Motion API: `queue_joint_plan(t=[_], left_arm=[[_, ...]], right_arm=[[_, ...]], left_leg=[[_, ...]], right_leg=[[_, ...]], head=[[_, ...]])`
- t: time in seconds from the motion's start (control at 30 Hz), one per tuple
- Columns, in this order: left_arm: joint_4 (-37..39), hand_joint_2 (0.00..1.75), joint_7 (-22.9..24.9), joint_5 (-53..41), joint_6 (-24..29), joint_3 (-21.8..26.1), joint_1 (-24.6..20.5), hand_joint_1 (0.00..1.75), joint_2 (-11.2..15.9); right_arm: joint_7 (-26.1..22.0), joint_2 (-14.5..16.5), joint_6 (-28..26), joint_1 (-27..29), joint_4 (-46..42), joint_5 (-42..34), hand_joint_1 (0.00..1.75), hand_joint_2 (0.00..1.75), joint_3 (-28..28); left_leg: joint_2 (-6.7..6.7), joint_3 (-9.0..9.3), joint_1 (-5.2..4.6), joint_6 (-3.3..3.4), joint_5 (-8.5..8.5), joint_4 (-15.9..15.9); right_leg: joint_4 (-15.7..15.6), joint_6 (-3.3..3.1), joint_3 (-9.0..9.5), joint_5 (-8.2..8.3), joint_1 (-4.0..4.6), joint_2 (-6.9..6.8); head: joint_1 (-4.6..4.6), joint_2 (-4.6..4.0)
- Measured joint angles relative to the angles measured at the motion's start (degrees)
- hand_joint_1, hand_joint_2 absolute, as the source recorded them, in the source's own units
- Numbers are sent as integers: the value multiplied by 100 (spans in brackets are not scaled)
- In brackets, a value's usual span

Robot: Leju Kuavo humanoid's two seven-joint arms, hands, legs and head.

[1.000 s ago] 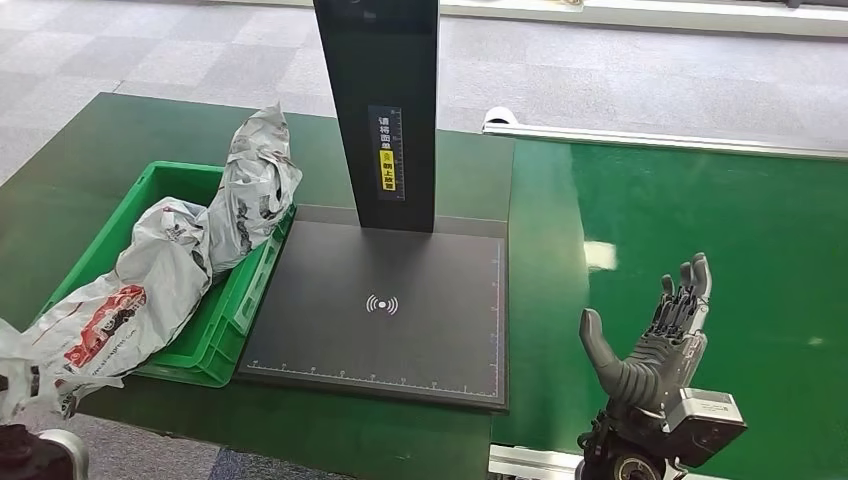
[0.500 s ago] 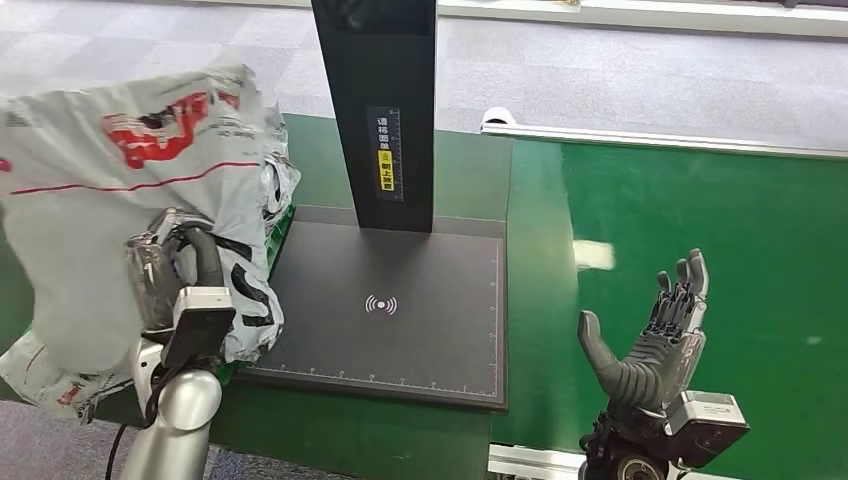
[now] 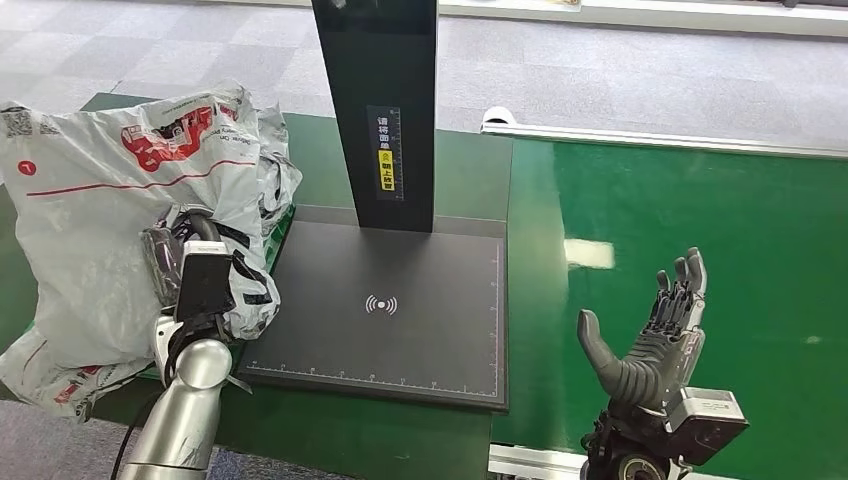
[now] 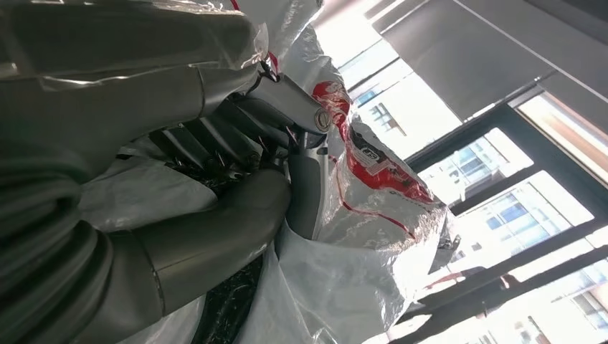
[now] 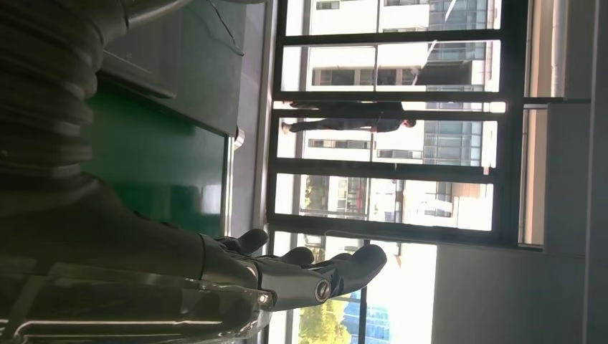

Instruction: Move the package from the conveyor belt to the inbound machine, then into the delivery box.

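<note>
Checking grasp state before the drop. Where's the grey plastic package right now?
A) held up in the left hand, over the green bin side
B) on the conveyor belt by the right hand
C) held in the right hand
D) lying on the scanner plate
A: the left hand grips the package raised at the left, while the scanner plate is bare and the right hand is spread with nothing in it over the conveyor belt.

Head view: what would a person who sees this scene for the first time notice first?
First, the big grey and white package with red print, which the left hand holds up at the left, over the green box. Next, the black scanner plate in the middle with its tall black post. At the right, the right hand is open, fingers up, above the green conveyor belt.
</note>
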Motion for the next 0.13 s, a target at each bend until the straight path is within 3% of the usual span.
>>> queue_joint_plan(t=[0.13], left_arm=[[147,175,-165,-89,327,232,-81,175,15]], right_arm=[[2,-1,-43,-5,1,0,0,175,5]], left_leg=[[0,0,0,0,0,0]], right_leg=[[0,0,0,0,0,0]], head=[[-1,0]])
